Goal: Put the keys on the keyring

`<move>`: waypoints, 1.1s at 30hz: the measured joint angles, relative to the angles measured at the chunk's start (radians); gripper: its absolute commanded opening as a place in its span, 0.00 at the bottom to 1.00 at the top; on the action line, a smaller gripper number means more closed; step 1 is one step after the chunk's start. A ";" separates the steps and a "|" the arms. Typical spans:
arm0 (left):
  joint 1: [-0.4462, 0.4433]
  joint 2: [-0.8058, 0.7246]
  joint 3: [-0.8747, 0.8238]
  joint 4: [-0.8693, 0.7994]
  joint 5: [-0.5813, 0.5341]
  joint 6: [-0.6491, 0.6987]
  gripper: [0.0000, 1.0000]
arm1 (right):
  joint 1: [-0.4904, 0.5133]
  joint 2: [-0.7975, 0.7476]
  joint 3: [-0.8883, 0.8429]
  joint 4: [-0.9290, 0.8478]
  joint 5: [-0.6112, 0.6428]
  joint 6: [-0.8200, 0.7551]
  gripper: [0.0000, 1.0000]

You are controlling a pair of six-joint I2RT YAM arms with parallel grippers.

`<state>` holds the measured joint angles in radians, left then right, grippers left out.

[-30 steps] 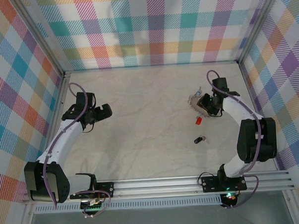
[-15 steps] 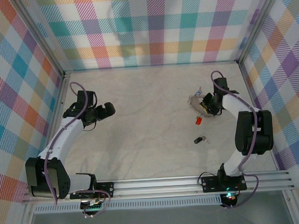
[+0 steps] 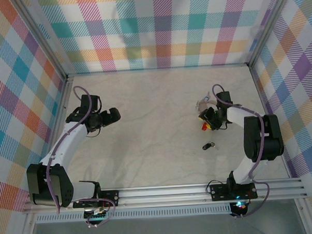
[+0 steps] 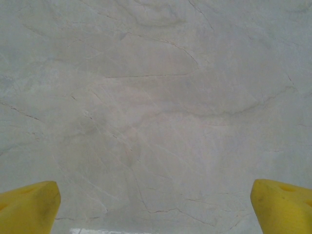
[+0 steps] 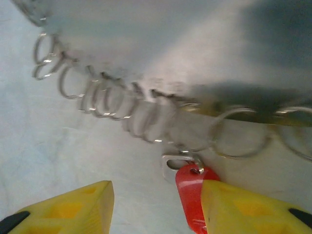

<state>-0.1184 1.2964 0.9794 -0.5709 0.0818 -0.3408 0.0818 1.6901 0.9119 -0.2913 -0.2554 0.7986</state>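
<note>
The red key (image 5: 191, 197) lies on the table against the inner face of my right gripper's right-hand finger (image 5: 243, 207). A thin wire ring touches the hole in its head; whether it is threaded I cannot tell. The keyring's chain (image 5: 100, 100) of metal links runs across the view above the fingers, and larger rings (image 5: 236, 134) lie to its right. From above, my right gripper (image 3: 208, 118) stands open over the red key (image 3: 204, 127), with the keyring (image 3: 202, 101) just behind it. The black key (image 3: 208, 145) lies apart, nearer the front. My left gripper (image 3: 107, 117) is open over bare table.
The marble-patterned table (image 3: 156, 112) is walled by checked panels at the back and both sides. An aluminium rail (image 3: 164, 192) carries the arm bases along the near edge. Bare surface lies between the two arms.
My right gripper has slid left and nearer, from the keyring onto the red key, and its jaws have spread. The left arm has hardly moved.
</note>
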 measured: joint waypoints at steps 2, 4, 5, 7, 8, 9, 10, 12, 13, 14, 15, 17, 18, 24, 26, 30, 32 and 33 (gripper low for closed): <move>0.000 0.001 0.000 0.000 0.000 0.000 1.00 | 0.014 0.003 -0.002 0.015 -0.011 0.001 0.51; 0.000 0.001 0.000 -0.001 -0.001 0.000 1.00 | 0.026 0.008 -0.002 0.025 -0.020 0.001 0.52; 0.000 0.001 0.000 -0.001 -0.001 0.000 1.00 | 0.034 0.011 -0.002 0.027 -0.022 0.001 0.52; 0.000 0.000 0.000 -0.003 -0.005 0.000 1.00 | 0.051 0.016 0.001 0.030 -0.026 0.001 0.53; 0.000 0.000 0.000 -0.003 -0.006 0.000 1.00 | 0.060 0.018 0.005 0.030 -0.027 0.001 0.53; 0.000 0.000 0.000 -0.003 -0.008 0.000 1.00 | 0.071 0.023 0.012 0.029 -0.027 0.002 0.53; 0.000 0.000 0.000 -0.003 -0.008 0.000 1.00 | 0.085 0.031 0.021 0.030 -0.027 0.002 0.53; 0.000 0.000 0.000 -0.003 -0.009 0.000 1.00 | 0.113 0.049 0.037 0.034 -0.029 0.004 0.54; 0.000 0.000 0.000 -0.003 -0.010 0.000 1.00 | 0.125 0.055 0.043 0.040 -0.032 0.007 0.54; 0.000 0.000 0.000 -0.003 -0.012 0.000 1.00 | 0.134 0.057 0.046 0.044 -0.035 0.010 0.55; 0.000 0.000 0.000 -0.003 -0.013 0.000 1.00 | 0.140 0.058 0.048 0.045 -0.035 0.011 0.55; 0.000 0.000 0.000 -0.003 -0.016 0.000 1.00 | 0.150 0.057 0.049 0.038 -0.034 0.012 0.56; 0.000 0.000 0.000 -0.003 -0.018 0.000 1.00 | 0.152 0.056 0.052 0.029 -0.032 0.009 0.55; 0.000 -0.014 0.000 -0.002 -0.022 0.000 1.00 | 0.146 -0.009 0.148 -0.101 0.071 -0.090 0.43; 0.000 -0.019 0.000 -0.002 -0.022 -0.003 1.00 | 0.133 -0.037 0.180 -0.127 0.109 -0.119 0.37; 0.000 -0.023 0.000 0.001 -0.019 -0.008 1.00 | 0.100 -0.049 0.214 -0.182 0.184 -0.156 0.15; 0.000 -0.024 0.000 0.001 -0.014 -0.008 1.00 | 0.094 -0.040 0.220 -0.218 0.211 -0.175 0.09; 0.000 -0.025 0.000 0.001 -0.012 -0.010 1.00 | 0.094 -0.029 0.228 -0.239 0.223 -0.187 0.09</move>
<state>-0.1184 1.2716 0.9794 -0.5701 0.0700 -0.3508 0.1761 1.6611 1.1400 -0.5301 -0.0326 0.6113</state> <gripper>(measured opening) 0.999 0.103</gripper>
